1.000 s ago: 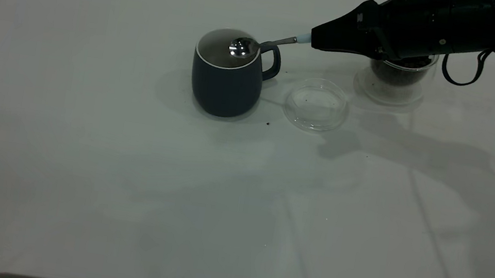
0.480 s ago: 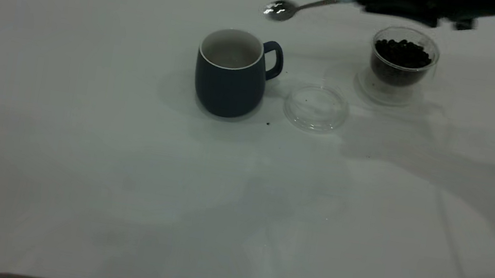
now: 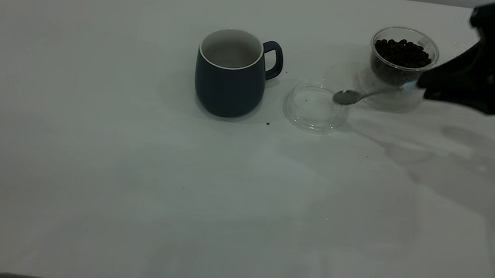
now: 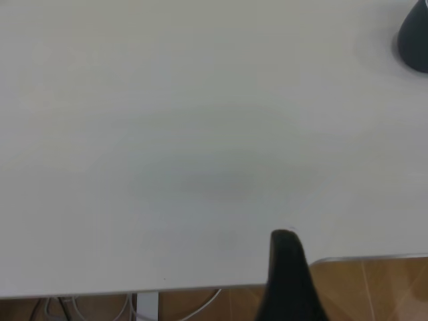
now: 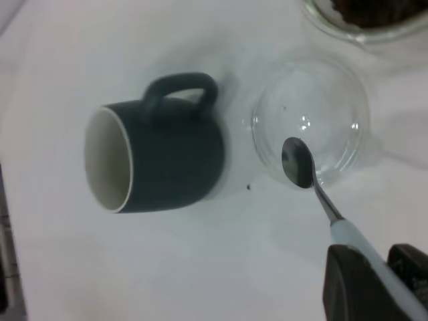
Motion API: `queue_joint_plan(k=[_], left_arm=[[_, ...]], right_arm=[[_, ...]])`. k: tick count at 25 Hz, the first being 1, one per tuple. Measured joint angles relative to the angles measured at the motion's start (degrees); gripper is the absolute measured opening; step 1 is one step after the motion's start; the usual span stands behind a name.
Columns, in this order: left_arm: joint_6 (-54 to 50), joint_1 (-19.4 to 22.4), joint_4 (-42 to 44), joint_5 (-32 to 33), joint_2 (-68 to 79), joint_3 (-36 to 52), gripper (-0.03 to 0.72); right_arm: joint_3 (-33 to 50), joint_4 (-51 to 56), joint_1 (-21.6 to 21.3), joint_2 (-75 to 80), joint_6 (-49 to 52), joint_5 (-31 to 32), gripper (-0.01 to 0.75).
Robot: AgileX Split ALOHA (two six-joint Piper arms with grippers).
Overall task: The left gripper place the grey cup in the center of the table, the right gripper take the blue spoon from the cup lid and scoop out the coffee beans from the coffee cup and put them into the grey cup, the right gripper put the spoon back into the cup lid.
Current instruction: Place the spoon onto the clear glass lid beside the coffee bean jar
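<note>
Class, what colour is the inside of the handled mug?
White inside the dark blue-grey ceramic mug, clearest in the right wrist view.

My rig's bodywork, both arms black

R arm's right gripper [image 3: 424,89] is matte black w/ angular, blocky housing; its fingers [image 5: 351,284] look flat-faced and squared at the tips. On my L wrist cam, left gripper [image 4: 289,281] shows as one dark finger, rounded tip, plain, no markings visible.

My exterior camera faces the table [image 3: 123,179] from above. My right wrist camera looks closely down; both share the grey cup [image 3: 230,75] and cup lid [image 3: 313,109].
</note>
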Motion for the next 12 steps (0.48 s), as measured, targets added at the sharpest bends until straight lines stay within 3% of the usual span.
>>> queue_joint_plan(k=[12], left_arm=[[0.0, 0.0, 0.0, 0.0, 0.0, 0.0, 0.592]], right_arm=[[-11.4, 0.5, 0.0, 13.7, -2.2, 5.8, 0.106]])
